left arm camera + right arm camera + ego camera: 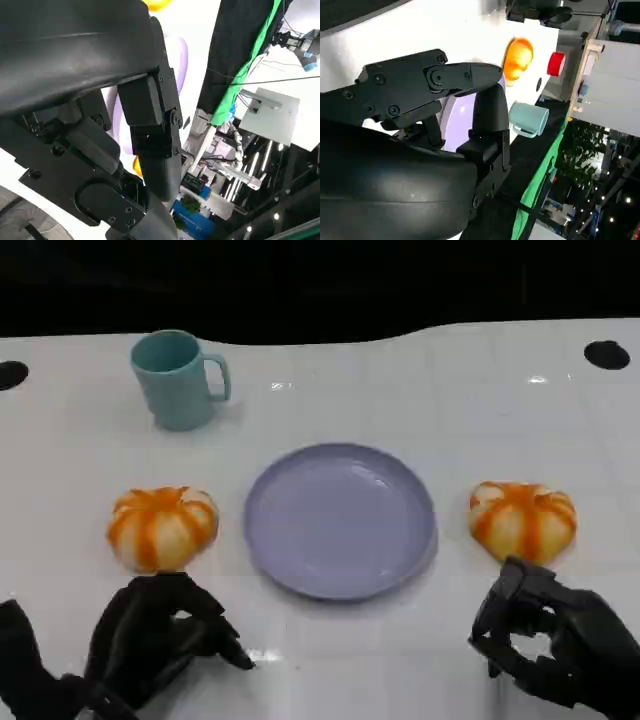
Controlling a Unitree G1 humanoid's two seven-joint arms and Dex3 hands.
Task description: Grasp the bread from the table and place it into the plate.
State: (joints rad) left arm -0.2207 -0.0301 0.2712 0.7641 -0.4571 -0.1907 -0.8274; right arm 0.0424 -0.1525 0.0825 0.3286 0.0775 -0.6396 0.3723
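Two round orange-and-white striped breads lie on the white table, one (162,527) left of the lavender plate (340,520) and one (523,520) to its right. The plate holds nothing. My left hand (160,640) sits just in front of the left bread, fingers closed and holding nothing. My right hand (550,640) sits just in front of the right bread, fingers loosely bent around nothing. In the right wrist view the left bread (517,57) shows beyond the plate (460,115). In the left wrist view the plate (177,55) shows behind my black fingers (155,150).
A teal mug (178,378) stands at the back left, also seen as the mug (527,120) in the right wrist view. Dark round holes (606,354) mark the table's far corners. A red object (556,64) sits off the table.
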